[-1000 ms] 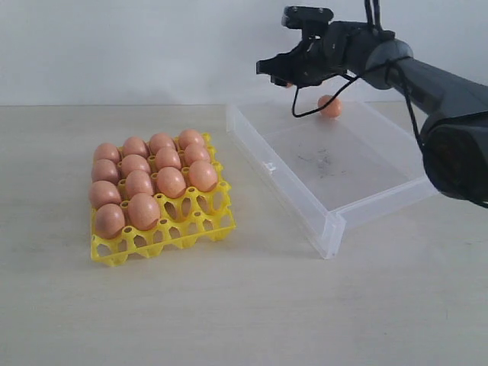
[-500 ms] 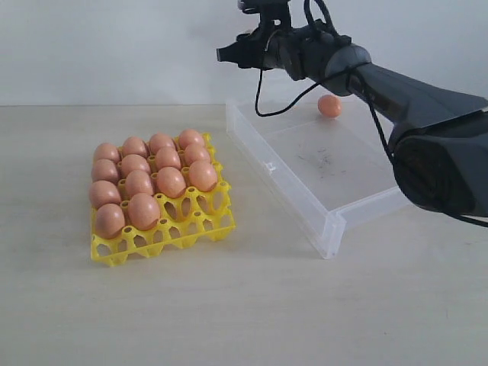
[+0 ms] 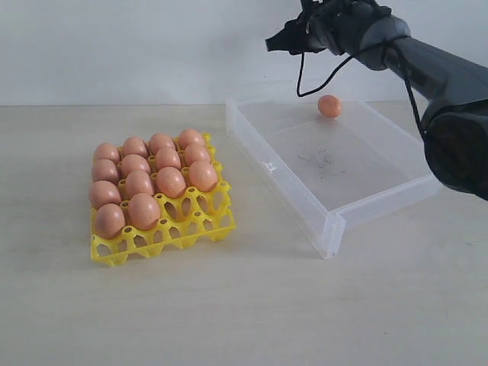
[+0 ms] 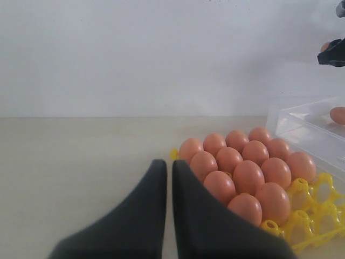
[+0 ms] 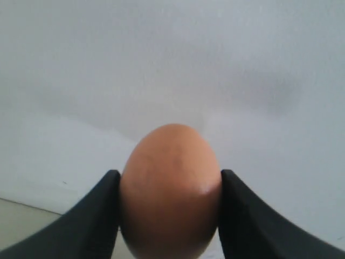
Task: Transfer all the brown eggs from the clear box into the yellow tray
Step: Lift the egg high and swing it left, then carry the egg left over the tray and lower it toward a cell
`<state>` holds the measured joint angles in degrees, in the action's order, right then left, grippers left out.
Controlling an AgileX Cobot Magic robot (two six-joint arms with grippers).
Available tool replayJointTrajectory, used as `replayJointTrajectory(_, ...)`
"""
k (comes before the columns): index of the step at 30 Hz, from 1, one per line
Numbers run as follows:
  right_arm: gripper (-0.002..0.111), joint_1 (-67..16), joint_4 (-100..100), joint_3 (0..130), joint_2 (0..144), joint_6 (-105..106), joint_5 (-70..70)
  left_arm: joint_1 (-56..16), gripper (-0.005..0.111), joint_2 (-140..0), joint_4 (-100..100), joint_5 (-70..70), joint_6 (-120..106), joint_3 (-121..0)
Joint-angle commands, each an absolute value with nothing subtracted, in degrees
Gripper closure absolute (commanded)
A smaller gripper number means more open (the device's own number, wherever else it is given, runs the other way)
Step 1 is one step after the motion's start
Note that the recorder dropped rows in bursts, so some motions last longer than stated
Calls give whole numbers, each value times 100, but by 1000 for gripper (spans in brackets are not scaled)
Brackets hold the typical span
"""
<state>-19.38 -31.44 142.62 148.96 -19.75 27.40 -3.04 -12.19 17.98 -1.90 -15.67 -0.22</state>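
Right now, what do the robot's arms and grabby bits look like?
The right arm is dark grey, thick and rounded, with a thin black cable looping beneath. The left end effector and right end effector have smooth black tapered fingers.

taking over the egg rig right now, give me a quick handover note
Right gripper: shut on an egg, held high over the far side of the box.
Left gripper: shut, empty, near the tray.
Done: fourteen eggs sit in the tray, by my count.
Left: seat the held egg in the tray, then fetch the last egg from the box's far end.
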Motion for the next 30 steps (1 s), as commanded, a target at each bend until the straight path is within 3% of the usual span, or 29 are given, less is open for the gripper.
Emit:
replayJointTrajectory(1, 108, -2051, -4176, 14254, 14791, -1616, 3188, -334, 103, -1237, 1828, -257, -1597, 0)
replayJointTrajectory(4, 108, -2109, -5473, 14254, 14791, -1941, 3909, -334, 103, -1237, 1828, -257, -1597, 0)
replayJointTrajectory(7, 108, -2099, -7110, 14254, 14791, -3646, 5237, -334, 103, -1237, 1828, -257, -1597, 0)
replayJointTrajectory(13, 108, -2119, -7246, 14155, 14791, -6768, 5653, -334, 103, -1237, 1828, -257, -1597, 0)
replayJointTrajectory(19, 108, -2079, -6181, 13358, 14791, -4923, 2673, -334, 103, -1237, 1828, -257, -1597, 0)
replayJointTrajectory(26, 108, -1757, -4706, 12553, 14791, -4933, 144, -334, 103, -1237, 1828, -257, -1597, 0)
replayJointTrajectory(30, 108, -1562, -4812, 11983, 14791, -5287, -1640, -334, 103, -1237, 1828, -257, -1597, 0)
